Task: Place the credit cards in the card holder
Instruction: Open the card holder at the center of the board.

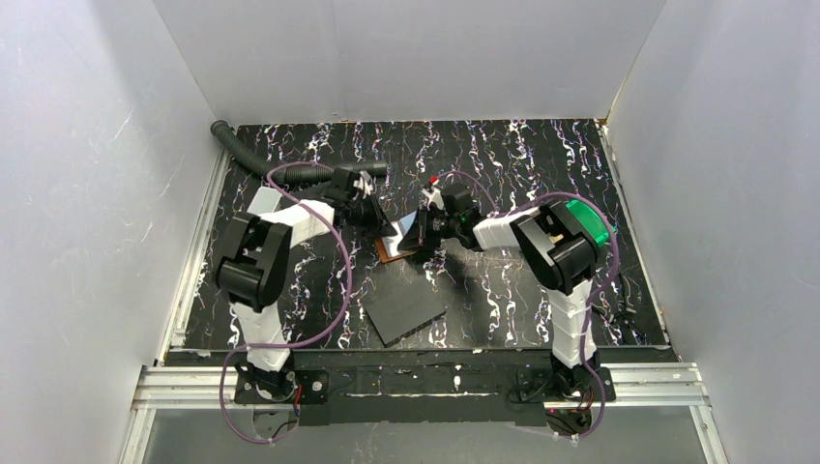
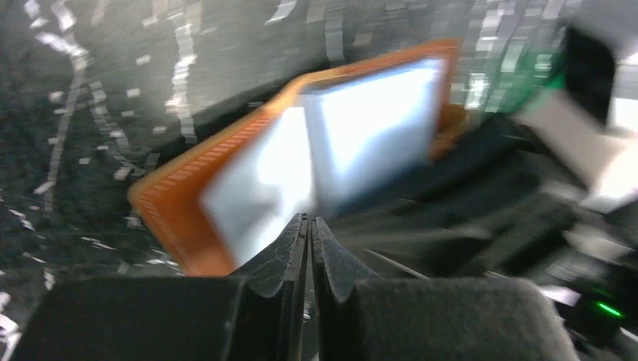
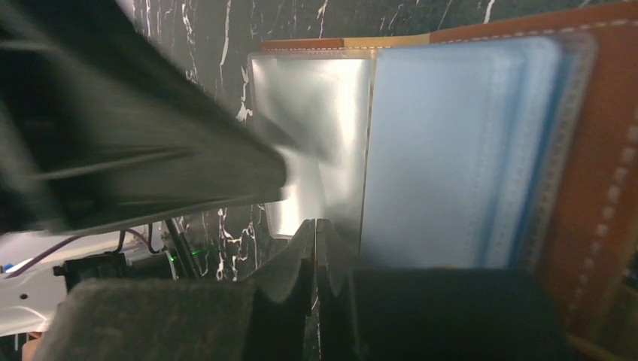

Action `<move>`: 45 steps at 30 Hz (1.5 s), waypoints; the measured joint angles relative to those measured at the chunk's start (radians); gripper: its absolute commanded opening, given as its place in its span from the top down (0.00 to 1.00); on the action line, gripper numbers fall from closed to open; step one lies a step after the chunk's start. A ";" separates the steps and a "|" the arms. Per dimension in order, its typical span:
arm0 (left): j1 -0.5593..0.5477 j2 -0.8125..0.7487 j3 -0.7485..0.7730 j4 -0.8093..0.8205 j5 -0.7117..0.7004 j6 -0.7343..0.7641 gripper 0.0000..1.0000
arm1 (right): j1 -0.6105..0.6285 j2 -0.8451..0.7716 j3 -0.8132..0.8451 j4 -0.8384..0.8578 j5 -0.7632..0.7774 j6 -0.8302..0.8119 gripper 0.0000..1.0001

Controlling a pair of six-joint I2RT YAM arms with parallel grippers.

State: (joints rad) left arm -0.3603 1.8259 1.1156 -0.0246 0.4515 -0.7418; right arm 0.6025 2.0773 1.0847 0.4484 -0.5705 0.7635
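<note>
The card holder (image 1: 390,253) lies open mid-table, brown leather with clear plastic sleeves (image 1: 411,228) standing up from it. In the left wrist view it is a blurred orange-brown frame (image 2: 177,203) around pale sleeves. The right wrist view shows its stitched brown cover (image 3: 602,150) beside silvery and bluish sleeves (image 3: 451,150). My left gripper (image 2: 309,219) is shut, tips at the sleeves' lower edge. The right gripper (image 3: 314,224) is shut too, tips against the silvery sleeve. Both grippers meet over the holder from opposite sides, left (image 1: 372,206) and right (image 1: 431,225). I cannot make out the credit cards for certain.
A dark grey flat slab (image 1: 406,314) lies near the front. A green bin (image 1: 592,220) sits behind the right arm. A black ribbed hose (image 1: 261,159) runs along the back left. A pale flat rectangle (image 1: 263,201) shows beside the left arm. White walls enclose the table.
</note>
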 measured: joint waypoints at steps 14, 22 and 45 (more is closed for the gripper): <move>0.001 0.102 0.011 -0.089 -0.013 0.043 0.96 | -0.113 -0.059 0.060 -0.085 -0.039 -0.053 0.85; -0.003 0.102 0.030 -0.134 -0.029 0.074 0.94 | -0.143 -0.010 -0.015 -0.030 -0.036 -0.079 0.86; -0.003 0.117 0.076 -0.214 0.003 0.112 0.87 | -0.076 -0.065 0.089 -0.197 -0.011 -0.156 0.75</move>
State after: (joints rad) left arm -0.3630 1.9427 1.1912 -0.2390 0.4541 -0.6300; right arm 0.5266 2.0121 1.1732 0.2512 -0.5812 0.6075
